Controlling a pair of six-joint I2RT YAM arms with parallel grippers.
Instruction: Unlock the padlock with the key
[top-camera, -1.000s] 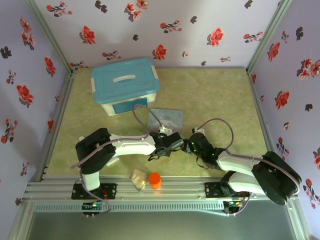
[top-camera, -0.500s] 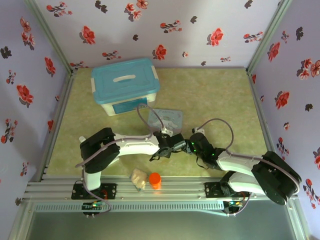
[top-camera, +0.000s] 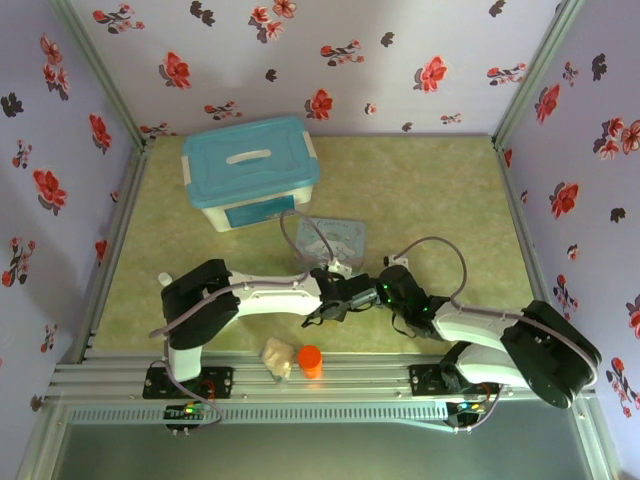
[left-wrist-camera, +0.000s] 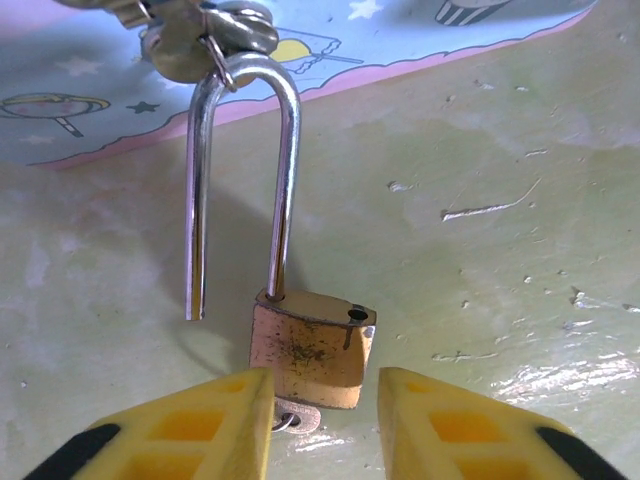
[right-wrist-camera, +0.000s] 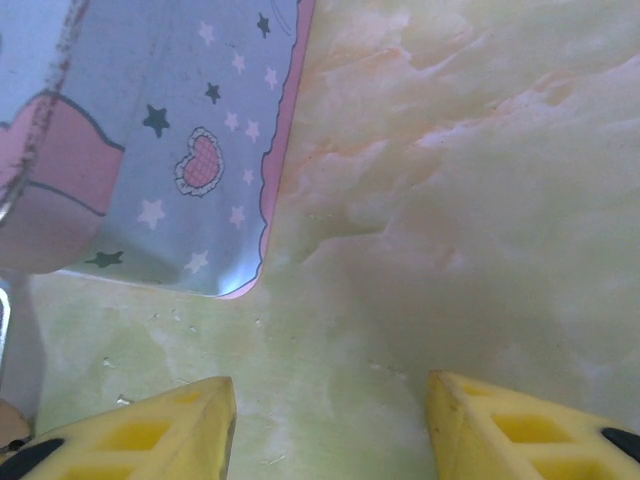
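Observation:
The small brass padlock (left-wrist-camera: 310, 350) lies on the green table, between and just beyond the yellow fingertips (left-wrist-camera: 200, 430) of my open left gripper (left-wrist-camera: 325, 425). Its silvery shackle (left-wrist-camera: 240, 150) is out of the body on one side, leaving that hole empty. A small metal key head (left-wrist-camera: 298, 418) pokes out at the bottom of the body. More keys on a ring (left-wrist-camera: 195, 40) hang at the top of the shackle. My right gripper (right-wrist-camera: 330, 425) is open over bare table. In the top view the two grippers, left (top-camera: 342, 298) and right (top-camera: 385, 292), nearly meet.
The pale blue cartoon tin (top-camera: 333, 238) lies just behind both grippers, its edge (left-wrist-camera: 100, 110) past the shackle and its corner (right-wrist-camera: 150, 150) ahead of the right fingers. A teal-lidded box (top-camera: 250, 170) stands at the back left. An orange cylinder (top-camera: 310, 360) and a beige lump (top-camera: 276, 356) sit at the near edge.
The left arm has moved only a little. The right arm has hardly moved.

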